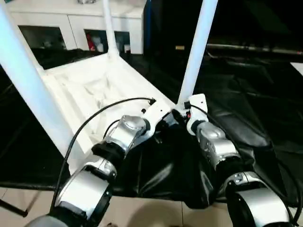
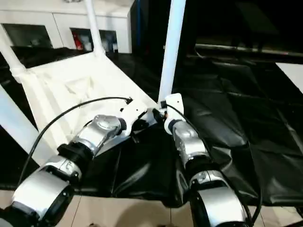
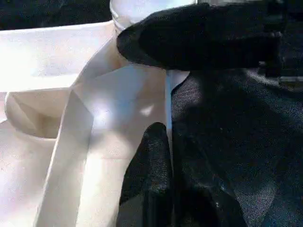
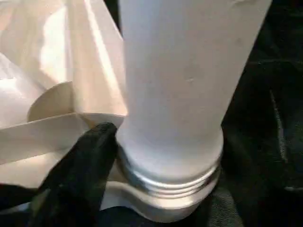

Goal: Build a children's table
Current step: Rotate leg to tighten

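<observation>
**Both grippers at the near corner leg of the upturned table**

On the black sheet (image 1: 246,123) that covers the floor lies the white tabletop (image 1: 94,90), underside up, its ribs and recesses facing the camera. Behind it stands a white cabinet (image 1: 75,23) with glass doors. Four white tubular legs rise from the tabletop's corners: a near left leg (image 1: 23,80), a far left leg, a far right leg (image 1: 109,28) by the cabinet, and the near right leg (image 1: 196,52), which stands upright in its round corner socket (image 4: 165,208). A threaded ring shows at that leg's foot, just above the socket's rim.

Both silver forearms reach to this near right corner. The left gripper (image 1: 165,116) sits against the tabletop's edge beside the socket, its black fingers (image 3: 156,161) closed with the thin edge between them. The right gripper (image 1: 182,112) is at the base of the near right leg; one black finger (image 4: 80,170) lies against the leg just above the socket, and the jaws stand wide, around the leg rather than clamped on it. A black cable (image 1: 94,118) arcs over the left forearm.
</observation>
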